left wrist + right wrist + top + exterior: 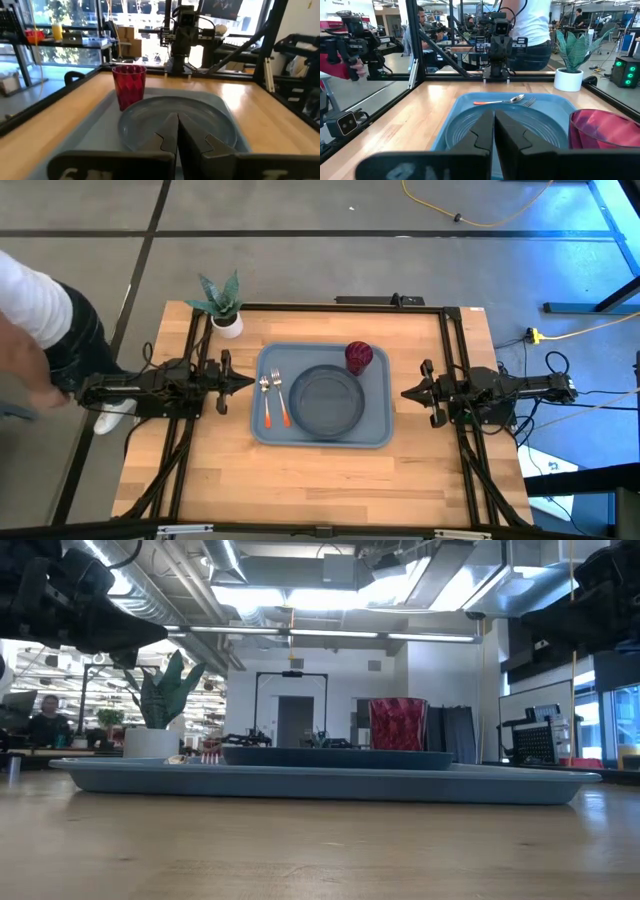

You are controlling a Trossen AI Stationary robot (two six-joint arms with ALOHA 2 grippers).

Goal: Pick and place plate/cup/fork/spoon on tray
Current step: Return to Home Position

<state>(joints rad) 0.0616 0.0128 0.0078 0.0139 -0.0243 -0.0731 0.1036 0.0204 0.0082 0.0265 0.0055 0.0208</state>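
Observation:
The light blue-grey tray (376, 435) lies mid-table. On it rest the round grey-blue plate (326, 399), the dark red cup (359, 357) upright at its far right corner, and the fork (277, 393) and spoon (266, 400) side by side at its left, orange handles toward the near edge. My left gripper (250, 381) hovers shut just left of the tray, above the table. My right gripper (404, 392) hovers shut just right of the tray. Both hold nothing. The plate (175, 122) and cup (129, 87) show in the left wrist view, the spoon (500, 101) in the right wrist view.
A white plant pot (226, 323) with a green plant stands at the far left, behind the tray. A person in a white sleeve (30, 300) stands off the table's left side. Black frame rails (455, 370) run along the table's left, right and far sides.

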